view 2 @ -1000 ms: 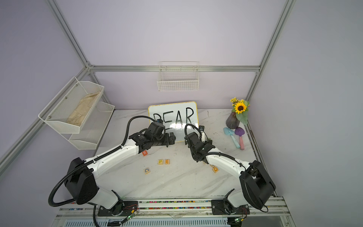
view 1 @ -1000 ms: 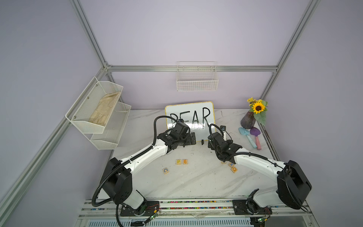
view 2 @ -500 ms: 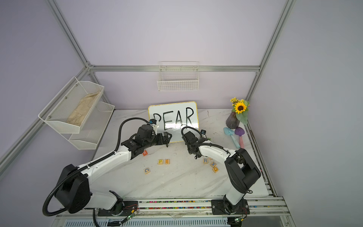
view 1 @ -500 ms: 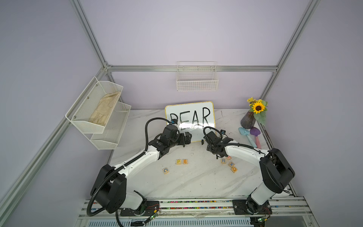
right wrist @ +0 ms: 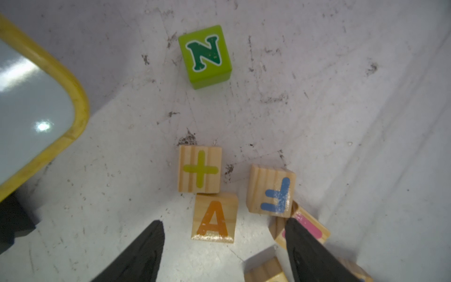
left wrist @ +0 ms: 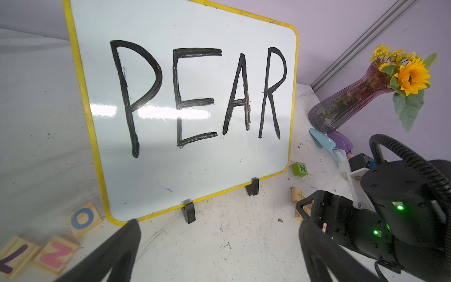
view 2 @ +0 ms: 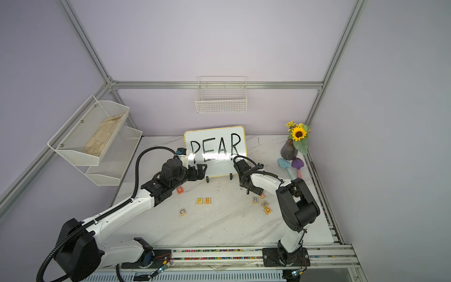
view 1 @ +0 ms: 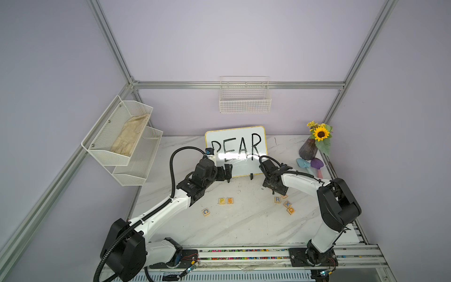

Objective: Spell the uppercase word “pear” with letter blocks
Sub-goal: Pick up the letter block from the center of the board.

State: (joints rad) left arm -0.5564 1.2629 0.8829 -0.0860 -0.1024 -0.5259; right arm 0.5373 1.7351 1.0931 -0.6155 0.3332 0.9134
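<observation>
Taking twelve o'clock as toward the whiteboard (view 1: 235, 151), you are looking at the yellow P block (view 1: 221, 200) and the orange E block (view 1: 230, 200) sitting side by side near the middle of the table (view 1: 244, 227), with P at nine o'clock of E; the bluish R block (view 1: 277, 199) is lying well apart at three o'clock of E; the orange A block (right wrist: 214, 218) is showing only in the right wrist view, lying flat with its letter up, between the two black fingers (right wrist: 146, 244) of the right gripper (right wrist: 223, 222); that gripper is reaching down over it with its jaws spread and a gap on each side of the A, so it is gripping nothing; in both top views it is hanging at about eleven o'clock of R.

A plus-sign block (right wrist: 200, 169) is sitting just beside the A; a blue F block (right wrist: 271, 190) is lying close by; one finger is covering part of a pink-letter block (right wrist: 310, 228); the green N block (right wrist: 205, 56) is sitting apart from them.

The X block (view 1: 288, 203) and the Q block (view 1: 291, 210) are lying at about four o'clock of R; the C block (view 1: 205, 212) is lying at eight o'clock of P.

The left gripper (view 1: 229, 173) is hanging at twelve o'clock of P, just in front of the whiteboard, with its jaws wide apart and nothing between them; the vase (view 1: 308, 151) is standing at two o'clock of the table.
</observation>
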